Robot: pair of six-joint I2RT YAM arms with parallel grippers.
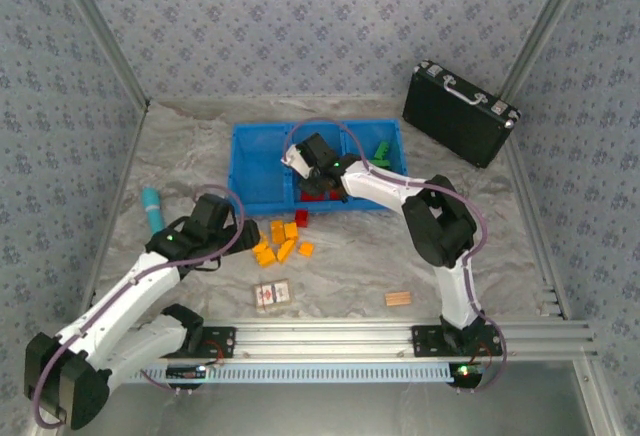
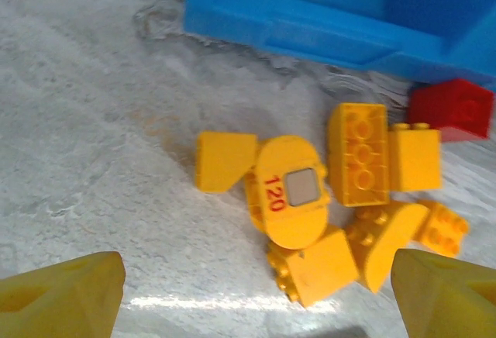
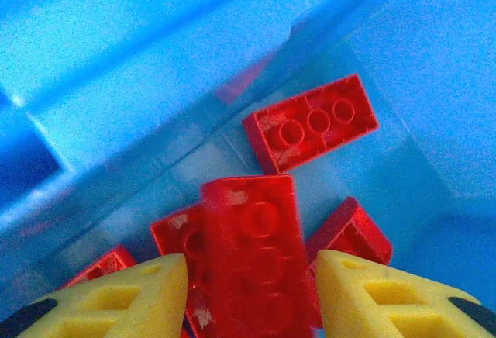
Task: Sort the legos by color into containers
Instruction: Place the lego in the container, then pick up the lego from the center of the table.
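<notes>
"So, where is the right claw (image 3: 252, 276)?"

"Down in the middle compartment of the blue tray (image 1: 237, 166), over a heap of red bricks (image 3: 314, 121). Its fingers stand parted, with the top brick (image 3: 249, 229) lying between them and a sliver of gap on each side. Released, I'd say."

"And the left claw (image 2: 258, 276)?"

"Spread wide, grasping nothing. It hangs over the yellow bricks (image 2: 358, 163) clustered on the surface (image 1: 190, 156) just in front of the tray."

"Anything else loose?"

"A lone red brick (image 2: 452, 109) beside the yellow ones, close to the tray's front wall. Green bricks (image 1: 381, 149) sit in the right compartment."
</notes>
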